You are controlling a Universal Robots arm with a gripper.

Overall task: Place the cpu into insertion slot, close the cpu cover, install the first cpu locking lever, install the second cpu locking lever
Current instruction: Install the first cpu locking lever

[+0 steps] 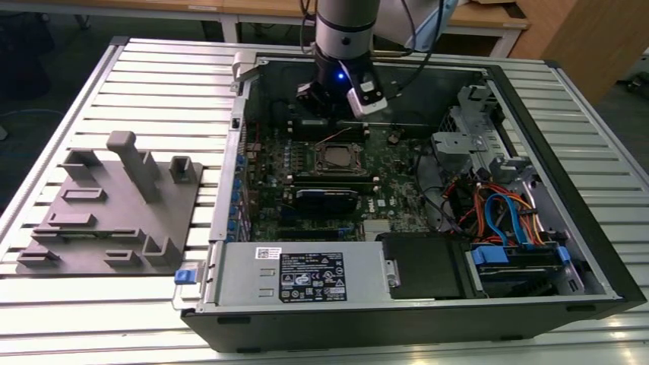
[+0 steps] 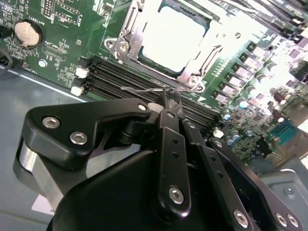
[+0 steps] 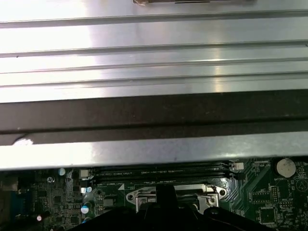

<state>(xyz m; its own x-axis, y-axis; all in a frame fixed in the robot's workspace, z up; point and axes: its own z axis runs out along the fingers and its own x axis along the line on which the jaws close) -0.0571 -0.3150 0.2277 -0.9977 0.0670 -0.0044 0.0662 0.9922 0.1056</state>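
Holds the end effector, closed and empty, beside the thin wire locking lever (image 2: pixel 139 89), just beside the insertion slot (image 2: pixel 112 44), likely to lock things down. Shows the cpu (image 2: pixel 173 36) lying flat in the slot, cpu cover (image 2: pixel 211 46) down around its edges to hold it snug.

Silvery cpu (image 2: pixel 173 38); green circuit board (image 2: pixel 62 60); blue cables (image 1: pixel 502 217)

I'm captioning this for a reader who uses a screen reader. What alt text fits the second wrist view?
A black end effector, tips closed beside a thin wire lever, hangs over a green motherboard. Just beyond lies the cpu, framed by the closed silver cpu cover, with black memory slots between.
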